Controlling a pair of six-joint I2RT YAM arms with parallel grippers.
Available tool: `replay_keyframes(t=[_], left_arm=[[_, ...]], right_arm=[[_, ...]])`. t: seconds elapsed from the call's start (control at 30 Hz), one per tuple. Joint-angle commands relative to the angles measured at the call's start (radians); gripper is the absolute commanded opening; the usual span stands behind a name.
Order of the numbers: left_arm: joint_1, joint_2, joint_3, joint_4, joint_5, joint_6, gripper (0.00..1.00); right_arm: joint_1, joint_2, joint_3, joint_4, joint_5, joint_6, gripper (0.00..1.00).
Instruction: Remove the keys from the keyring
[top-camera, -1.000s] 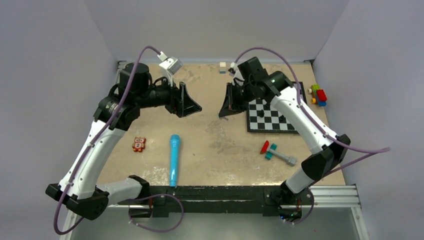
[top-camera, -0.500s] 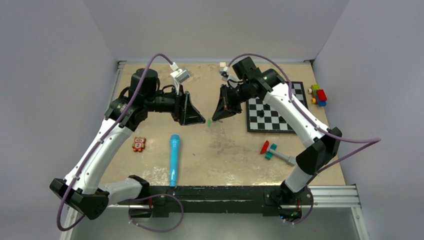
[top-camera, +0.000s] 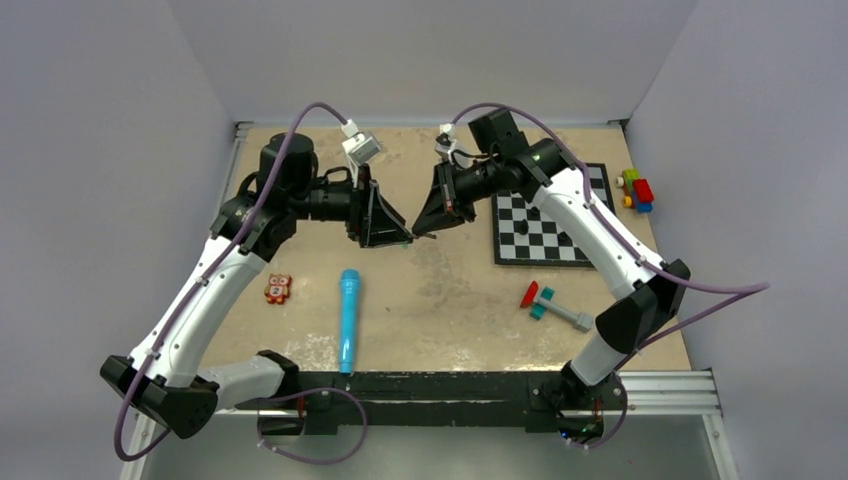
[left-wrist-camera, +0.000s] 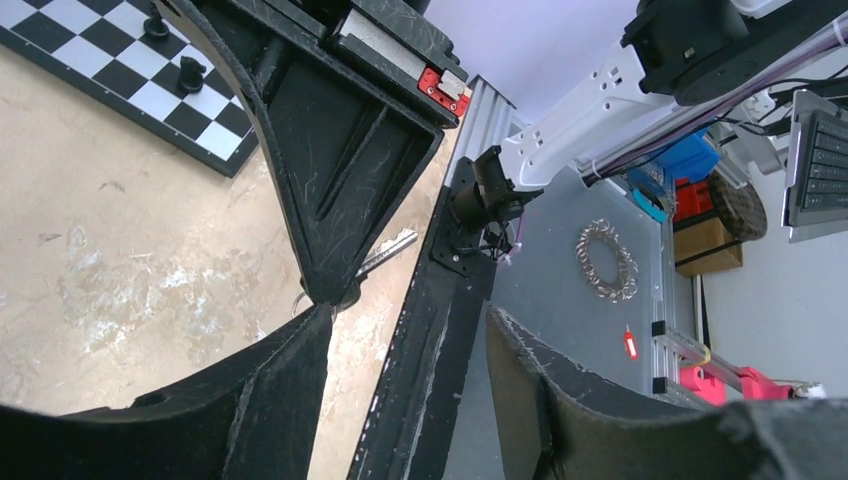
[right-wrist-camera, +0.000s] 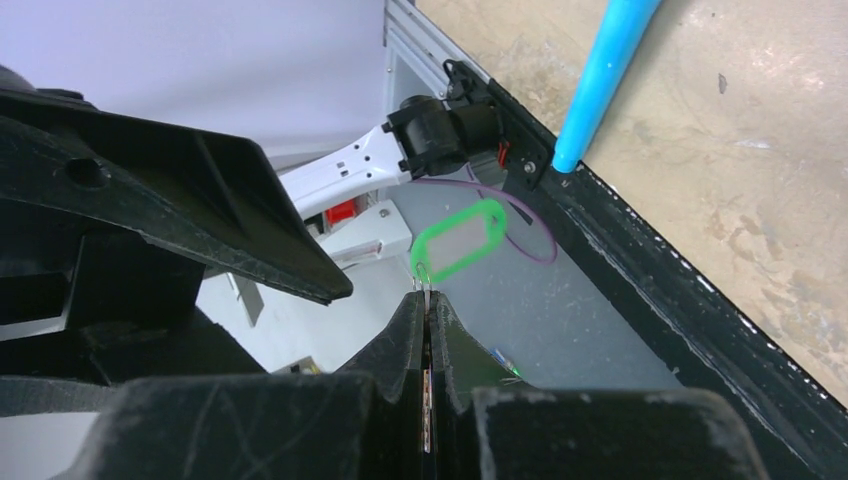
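Green tag (right-wrist-camera: 459, 238) on keyring (right-wrist-camera: 424, 284), unreadable.

From the top camera I get even, diffuse overhead light. The table (top-camera: 450, 300) reads clearly with no glare, and shadows under the arms are faint and soft-edged. That view is sharp to its corners.

On the left wrist feed, the left fingers (left-wrist-camera: 250, 400) along 6 o'clock are dark and slightly soft. Scratches on the black plastic at 12 o'clock catch the light, and the brightest patch sits at 1 o'clock.

On the right wrist feed, the right fingers (right-wrist-camera: 400, 350) at 6 o'clock are underexposed and blurred. The keyring's green tag (right-wrist-camera: 459, 238) looks blurred. The pale wall at 10 o'clock is nearly washed out.
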Motion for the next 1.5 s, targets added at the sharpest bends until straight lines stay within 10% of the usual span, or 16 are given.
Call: replay_keyframes(t=[0.0, 0.53, 0.73, 0.93, 1.47], left_arm=[[-0.003, 0.02, 0.008, 0.061, 0.046, 0.005, 0.6], [-0.002, 0.033, 0.04, 0.052, 0.071, 0.004, 0.45], [0.015, 0.009, 0.076, 0.092, 0.081, -0.085, 0.65], [0.037, 0.011, 0.124, 0.072, 0.075, -0.119, 0.65], [0.025, 0.061, 0.098, 0.112, 0.202, -0.169, 0.38]], right_arm=[[0.001, -0.051, 0.037, 0.058, -0.074, 0.021, 0.0], [0.006, -0.149, 0.001, 0.175, -0.131, -0.104, 0.0], [0.007, -0.161, -0.001, 0.133, -0.091, -0.16, 0.0], [0.013, -0.177, 0.006, 0.102, -0.078, -0.213, 0.0], [0.049, -0.194, 0.062, 0.132, -0.076, -0.263, 0.0]])
